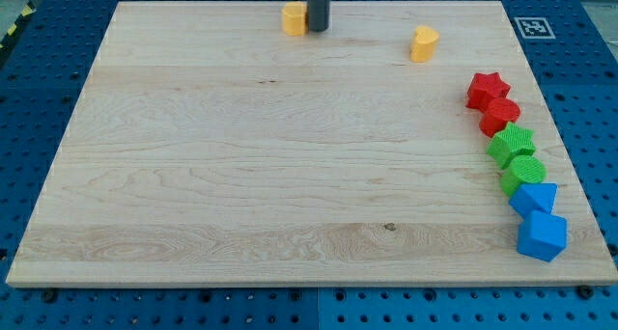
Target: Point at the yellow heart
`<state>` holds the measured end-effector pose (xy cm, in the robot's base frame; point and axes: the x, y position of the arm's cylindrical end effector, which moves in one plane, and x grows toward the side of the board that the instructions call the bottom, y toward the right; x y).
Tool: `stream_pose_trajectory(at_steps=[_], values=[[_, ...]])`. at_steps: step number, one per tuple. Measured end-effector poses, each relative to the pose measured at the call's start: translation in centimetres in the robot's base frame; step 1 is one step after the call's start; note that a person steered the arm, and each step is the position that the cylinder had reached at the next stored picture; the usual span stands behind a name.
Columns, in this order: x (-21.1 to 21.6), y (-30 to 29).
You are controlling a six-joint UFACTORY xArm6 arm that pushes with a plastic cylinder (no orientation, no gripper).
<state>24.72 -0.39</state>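
My tip [317, 30] rests on the wooden board [290, 176] near the middle of its top edge. A small yellow block [294, 19] sits right against the tip's left side; its shape is hard to make out. A second yellow block [423, 42], with a notched, heart-like outline, lies well to the tip's right, apart from it.
A curved row of blocks runs down the board's right edge: a red star [488, 89], a red block [500, 115], a green star [511, 144], a green round block [522, 173], a blue block [534, 197] and a blue cube [542, 235].
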Motion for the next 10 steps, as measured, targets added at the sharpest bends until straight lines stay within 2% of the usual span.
stream_pose_trajectory(at_steps=[1,2,4,5,8,10], values=[[0.1,-0.9],[1.6,3.0],[7.0,4.7],[7.0,4.7],[5.5,6.9],[-0.8,8.4]])
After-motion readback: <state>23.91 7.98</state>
